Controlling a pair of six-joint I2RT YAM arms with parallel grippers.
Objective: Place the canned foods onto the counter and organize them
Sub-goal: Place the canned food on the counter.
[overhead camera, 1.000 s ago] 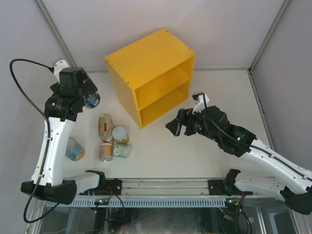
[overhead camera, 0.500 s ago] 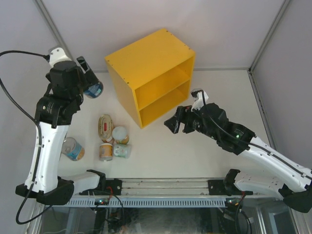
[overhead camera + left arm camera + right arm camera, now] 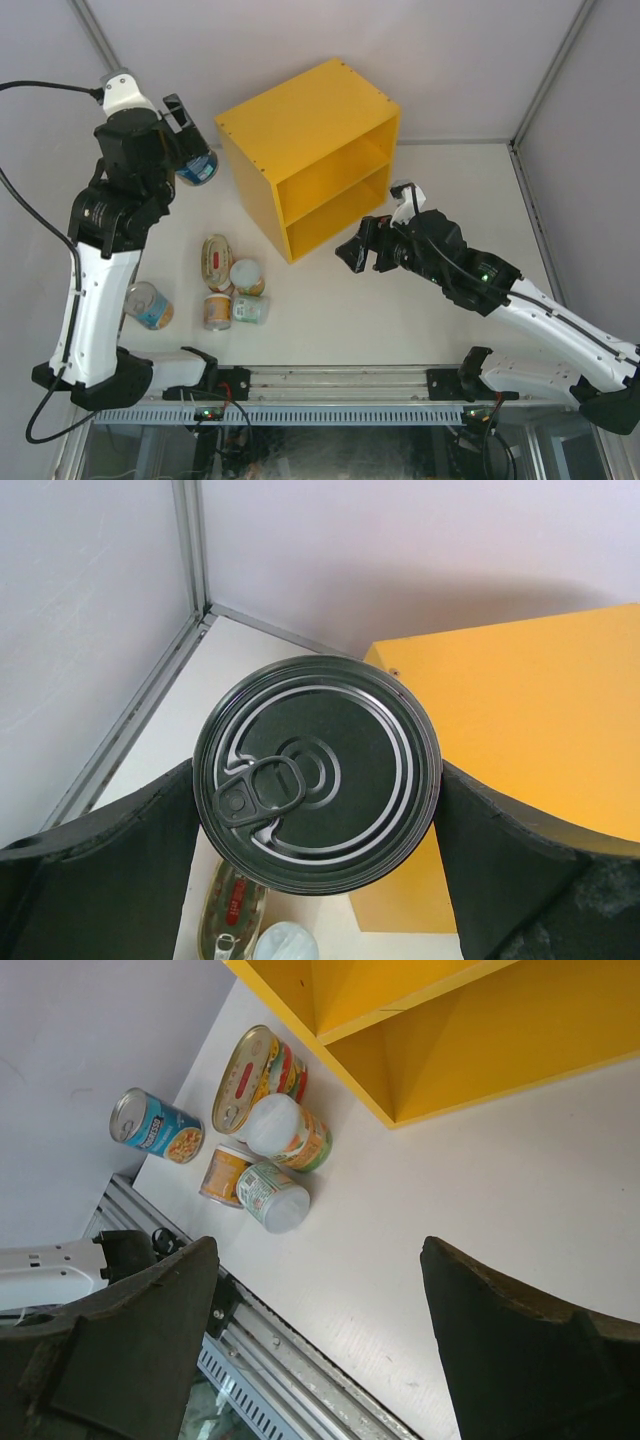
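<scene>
"Progress, top view?"
"Barely begun. Left gripper [image 3: 190, 148] was clamped on a tall blue-labelled metal can [image 3: 198, 168], held in the air just left of the bright yellow box-shaped counter [image 3: 300, 125]. Nothing showed on its top or shelves. Right gripper [image 3: 361, 256] hung spread and empty near the lower shelf. On the white table [image 3: 330, 320]: flat oval red-yellow tin [image 3: 214, 257], maybe two stacked, couldn't tell. Also three small round pale-lidded cans [image 3: 247, 276], and a second blue-labelled can [image 3: 151, 306] standing upright."
"Left wrist?"
"Dark pull-tab lid filled the frame, fingers [image 3: 110, 870] tight on both sides, counter behind at right. No text."
"Right wrist?"
"Jaws wide, nothing between. Oval tin had a red badge, blue can a food picture; lettering too small to read. My read: every can still needed placing, held one first."
</scene>
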